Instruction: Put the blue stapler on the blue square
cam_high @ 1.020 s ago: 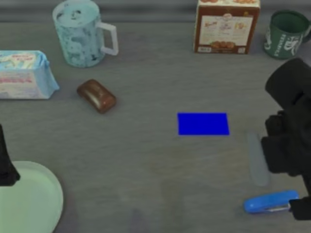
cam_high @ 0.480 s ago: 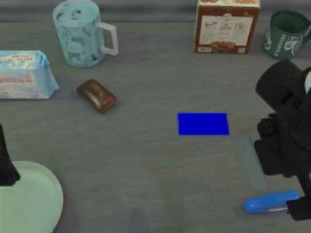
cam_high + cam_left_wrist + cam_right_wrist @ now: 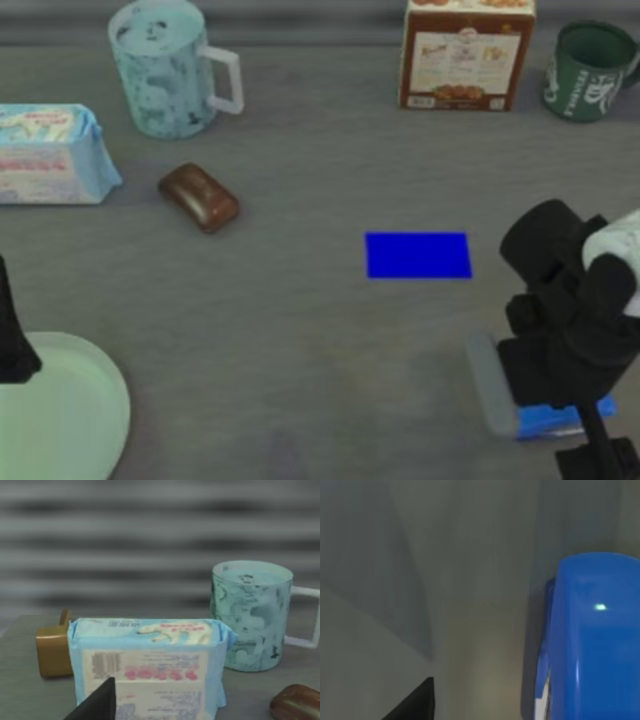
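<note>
The right gripper (image 3: pixel 560 395) hangs over the blue stapler (image 3: pixel 550 420), right of the blue square (image 3: pixel 418 255); I can't tell its finger state.

Two mugs (image 3: pixel 165 68), cookie box (image 3: pixel 465 52), plate (image 3: pixel 70 420).

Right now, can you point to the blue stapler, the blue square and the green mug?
blue stapler (image 3: pixel 545 421): top view, its visible blue end under the right arm.
blue square (image 3: pixel 418 255): top view, middle of the patch.
green mug (image 3: pixel 587 70): top view, its side wall.
</note>
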